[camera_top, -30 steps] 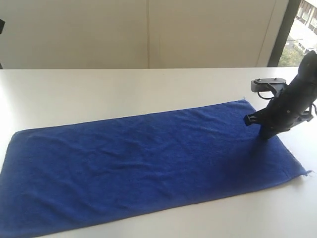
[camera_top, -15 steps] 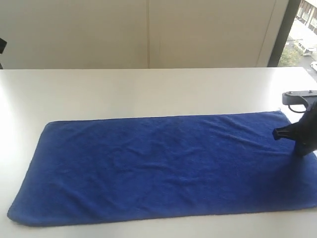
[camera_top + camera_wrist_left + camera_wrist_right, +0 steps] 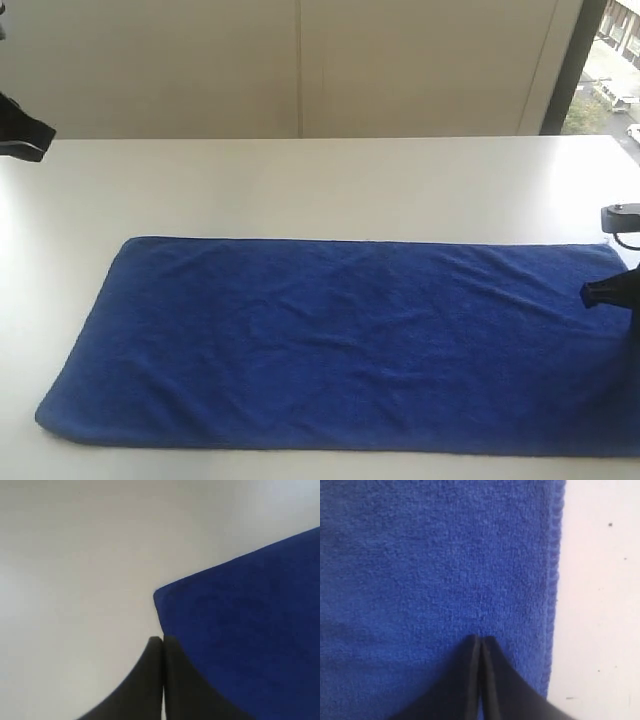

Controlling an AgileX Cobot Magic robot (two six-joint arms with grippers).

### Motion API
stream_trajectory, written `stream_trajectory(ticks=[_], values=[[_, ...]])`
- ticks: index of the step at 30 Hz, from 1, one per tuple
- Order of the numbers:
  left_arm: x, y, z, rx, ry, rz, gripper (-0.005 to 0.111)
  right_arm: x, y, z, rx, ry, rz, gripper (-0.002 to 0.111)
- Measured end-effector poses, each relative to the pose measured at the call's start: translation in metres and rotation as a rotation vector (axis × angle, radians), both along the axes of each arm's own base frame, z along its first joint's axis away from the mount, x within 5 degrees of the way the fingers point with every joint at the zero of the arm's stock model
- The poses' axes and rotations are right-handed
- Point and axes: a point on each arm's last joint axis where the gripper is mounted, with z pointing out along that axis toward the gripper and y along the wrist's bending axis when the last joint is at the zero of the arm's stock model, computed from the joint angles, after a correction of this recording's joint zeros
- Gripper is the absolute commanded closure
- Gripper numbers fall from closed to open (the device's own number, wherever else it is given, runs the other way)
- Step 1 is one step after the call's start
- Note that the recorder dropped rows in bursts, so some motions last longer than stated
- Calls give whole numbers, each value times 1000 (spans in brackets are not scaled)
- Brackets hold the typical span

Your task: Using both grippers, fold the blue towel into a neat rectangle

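The blue towel point(image 3: 350, 340) lies spread flat on the white table point(image 3: 300, 180), its long sides roughly parallel to the front edge. My right gripper point(image 3: 480, 638) is shut, its tips resting on the towel point(image 3: 435, 565) close to the hemmed short edge point(image 3: 554, 580); no cloth shows between the fingers. In the exterior view only a black part of the right arm point(image 3: 612, 291) shows at the right border. My left gripper point(image 3: 162, 640) is shut and holds nothing, above bare table just beside a towel corner point(image 3: 158, 594).
A black piece of the left arm point(image 3: 24, 130) pokes in at the far left. A pale wall point(image 3: 300, 60) runs behind the table and a window strip point(image 3: 610, 70) sits at the right. The towel's right end runs out of the exterior view.
The towel slid right and turned until it lay square to the table's front, following my right gripper, which moved right to the frame's border. The left arm came into view at the far left.
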Motion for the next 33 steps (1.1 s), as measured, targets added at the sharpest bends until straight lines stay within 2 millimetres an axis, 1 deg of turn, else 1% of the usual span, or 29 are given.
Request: stream_trajectory(ticks=[2,7,9,12,13,14,16,19,20,22,26,28,30,33], values=[[1,0,1,-3,-9,1,107,2,0,11,-10,-57,-7,108],[1,-1,0,6,-13,-22,107,1,1,51,-52,-221,-13,108],[4,-4,-6,-3,2,-62,107,-1,2,64,-59,-258,-18,108],[14,-14,-29,-85,71,-156,107,-4,5,77,-50,-296,-34,108],[24,-22,-55,-169,148,-222,107,-5,6,81,-42,-307,-43,108],[28,-25,-66,-200,182,-235,107,-6,7,83,-39,-310,-45,108],[36,-29,-99,-251,281,-258,107,-8,8,85,-30,-303,-51,108],[43,-30,-132,-269,370,-264,107,-9,8,85,-26,-290,-51,108],[45,-30,-149,-274,409,-257,107,-10,8,84,-24,-284,-51,108],[49,-29,-163,-268,421,-235,107,-10,8,84,-24,-284,-51,108],[54,-26,-170,-246,400,-207,107,-10,8,85,-25,-286,-51,108],[56,-23,-178,-206,391,-196,107,-9,8,85,-28,-289,-44,108],[56,-22,-180,-186,396,-189,107,-9,8,85,-29,-289,-42,108],[56,-16,-179,-124,428,-114,107,-8,8,85,-33,-299,-39,108]])
